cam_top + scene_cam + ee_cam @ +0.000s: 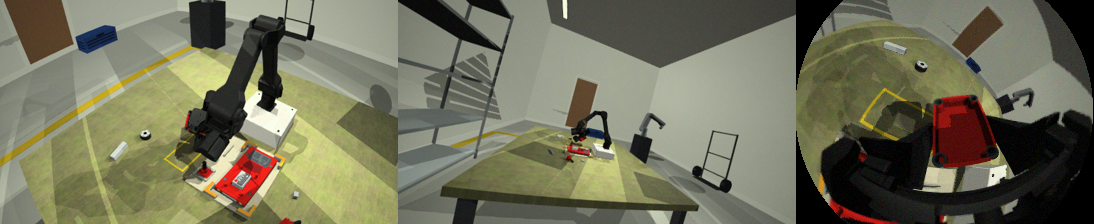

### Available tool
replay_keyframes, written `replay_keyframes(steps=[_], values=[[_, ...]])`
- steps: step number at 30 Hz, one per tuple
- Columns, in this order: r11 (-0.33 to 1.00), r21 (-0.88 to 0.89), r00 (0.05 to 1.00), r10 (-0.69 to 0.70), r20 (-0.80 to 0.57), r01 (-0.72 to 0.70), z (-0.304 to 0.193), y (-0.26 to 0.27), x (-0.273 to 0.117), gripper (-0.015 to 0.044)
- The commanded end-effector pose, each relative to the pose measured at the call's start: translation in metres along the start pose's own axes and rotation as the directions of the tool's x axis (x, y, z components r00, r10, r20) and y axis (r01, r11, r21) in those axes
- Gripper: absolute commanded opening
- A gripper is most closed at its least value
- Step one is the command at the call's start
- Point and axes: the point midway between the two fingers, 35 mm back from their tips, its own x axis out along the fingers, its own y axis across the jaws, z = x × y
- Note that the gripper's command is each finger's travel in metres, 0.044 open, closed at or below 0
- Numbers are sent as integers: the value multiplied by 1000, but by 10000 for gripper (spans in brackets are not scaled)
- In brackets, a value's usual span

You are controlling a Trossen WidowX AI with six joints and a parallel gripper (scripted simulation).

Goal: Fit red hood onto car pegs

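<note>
The red hood [966,131] [186,121] [582,138] is held in the air, strongly tilted, with its hollow underside and four dark corner bosses facing the wrist camera. My gripper [960,121] is shut on it, one finger on each side. The hood and gripper are off to the side of the car, above the area of the yellow outline; the arm hides most of the hood in the top view. The red chassis [228,182] [584,152] sits in the jig between orange corner brackets, the grey engine block [241,180] on its deck. Small dark pegs stand around the engine.
Beside the chassis are a red part with a black stem [204,172] and a thin grey rod [228,150]. A yellow outline [174,165], white block [119,151] [895,48], wheel [145,134] [921,66] and small grey cube [295,195] are on the table. The white arm base [271,123] stands behind.
</note>
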Motion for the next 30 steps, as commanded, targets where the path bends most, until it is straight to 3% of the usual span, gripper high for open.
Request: replay_keyframes(steps=[1, 14, 30], values=[[991, -135, 1000, -1, 4, 1, 0, 0, 0, 0], [856, -517, 1000, -1, 4, 3, 0, 0, 0, 0], [524, -852, 1000, -1, 4, 4, 0, 0, 0, 0]])
